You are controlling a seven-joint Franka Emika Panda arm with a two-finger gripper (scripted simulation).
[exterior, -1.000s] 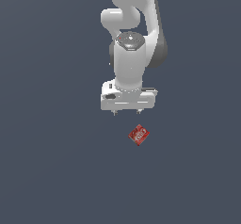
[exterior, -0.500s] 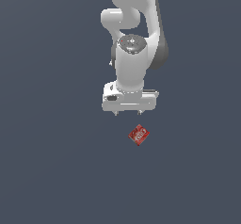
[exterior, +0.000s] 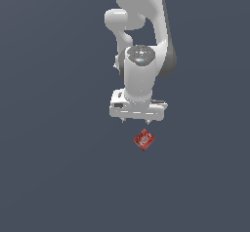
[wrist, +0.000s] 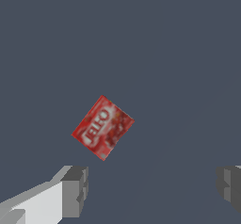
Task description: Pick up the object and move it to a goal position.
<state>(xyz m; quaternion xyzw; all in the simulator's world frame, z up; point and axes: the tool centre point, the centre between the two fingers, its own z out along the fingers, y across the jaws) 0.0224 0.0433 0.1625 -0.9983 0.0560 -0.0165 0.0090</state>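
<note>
The object (exterior: 144, 139) is a small flat red box with white lettering, lying flat on the dark grey floor and turned diagonally. It also shows in the wrist view, the object (wrist: 103, 127) sitting ahead of the two fingertips and outside the gap between them. My gripper (exterior: 135, 120) hangs from the white arm just above and behind the box, pointing down. Its fingers (wrist: 75, 190) stand wide apart with nothing between them. The gripper (wrist: 153, 186) is open and does not touch the box.
A plain dark grey surface (exterior: 53, 167) stretches all around the box and the arm. No other object, container or edge shows in either view.
The arm has shifted slightly, with the gripper a little lower and closer to the box. The box has not moved.
</note>
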